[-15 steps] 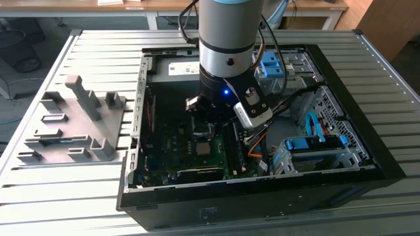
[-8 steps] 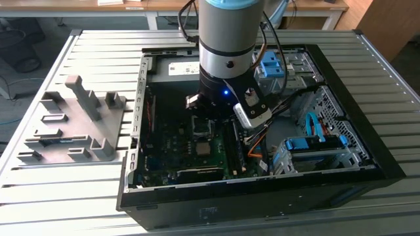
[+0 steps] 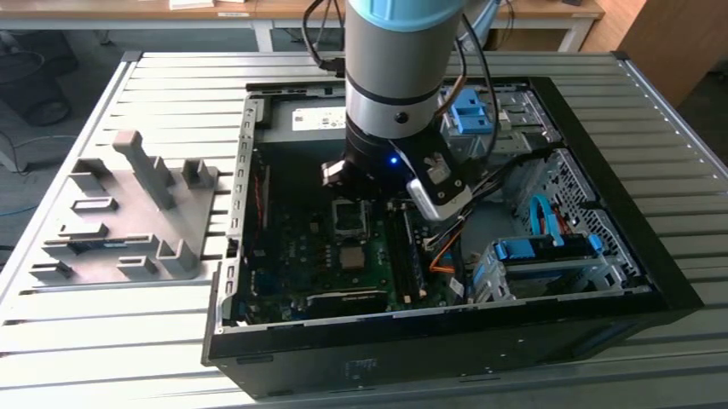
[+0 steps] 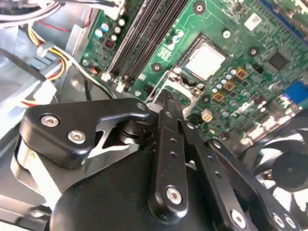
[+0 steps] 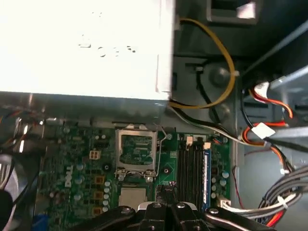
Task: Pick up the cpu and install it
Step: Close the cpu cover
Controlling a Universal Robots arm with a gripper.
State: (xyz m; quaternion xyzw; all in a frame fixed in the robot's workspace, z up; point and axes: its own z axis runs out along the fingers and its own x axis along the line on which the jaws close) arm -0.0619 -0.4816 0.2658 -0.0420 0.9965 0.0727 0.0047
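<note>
My jaws: my gripper [image 4: 164, 98] has its two fingers [image 4: 166, 130] squeezed close together. It hangs over the green board [image 4: 260, 43].
Cpu: in the second wrist view the little silver cpu [image 4: 206, 60] lies flat in its square socket [image 4: 182, 61] on the board, apart from my fingers.
Flap: the socket's metal flap [image 4: 185, 85] stands open at one edge of the socket.
Slots: long black memory slots [image 4: 139, 38] run beside the socket.
Case: the black computer case [image 3: 637, 281] lies open in the middle of the exterior view. My arm [image 3: 398, 68] reaches down into it.
Table: a grey metal table [image 3: 637, 111] with long ribs holds the case.
Tray: a grey tray [image 3: 125, 213] with stand-up shapes sits on the table at the exterior view's left.
Room: wooden desks [image 3: 136, 13] run along the top of the exterior view, and a wooden cupboard [image 3: 671, 43] fills its upper right corner.
</note>
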